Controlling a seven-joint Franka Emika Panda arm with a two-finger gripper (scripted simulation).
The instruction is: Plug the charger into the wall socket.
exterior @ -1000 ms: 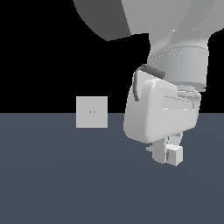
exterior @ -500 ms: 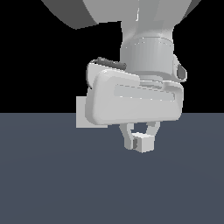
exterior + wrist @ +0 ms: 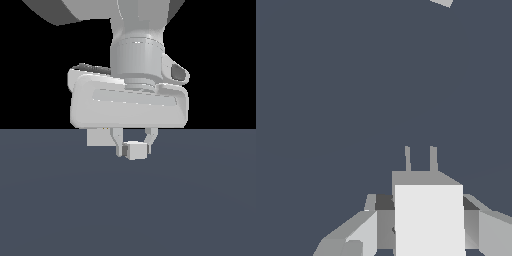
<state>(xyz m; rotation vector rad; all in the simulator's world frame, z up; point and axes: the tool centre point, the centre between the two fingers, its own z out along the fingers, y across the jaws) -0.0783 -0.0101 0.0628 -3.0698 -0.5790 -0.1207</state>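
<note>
Socket plate (image 3: 96,137) at the exterior view's left, pale grey, standing at the line where dark floor (image 3: 60,200) meets black backdrop, mostly hidden behind the broad white gripper body; holes not visible here. Just right of it, gripper (image 3: 133,145) hanging over the floor, fingers (image 3: 116,137) pointing down and closed on charger (image 3: 134,150), a small light block pinched between the pads with its lower part poking out below the tips. Further right, nothing but floor and backdrop. In the wrist view, charger (image 3: 428,215) filling the near foreground between the two fingers (image 3: 363,232), bright flat face toward the camera, narrower stub ahead of it, and two thin prongs projecting out over the floor (image 3: 331,100). At the far edge of that same view, only a pale corner of the wall socket (image 3: 442,2), well apart from the prongs and a little off their line. Step in hand, by judgement: carrying and aligning, with grasp done and insertion not yet begun. Next move calls for bringing the prongs round to face the plate squarely, centring them on the two holes, matching height and heading, then pushing straight in along the prong axis. Likely trouble: small prongs and tiny holes leave little tolerance, so any tilt or sideways offset would butt the prongs against the plate face; grip must hold firm enough that the block does not twist on contact.
</note>
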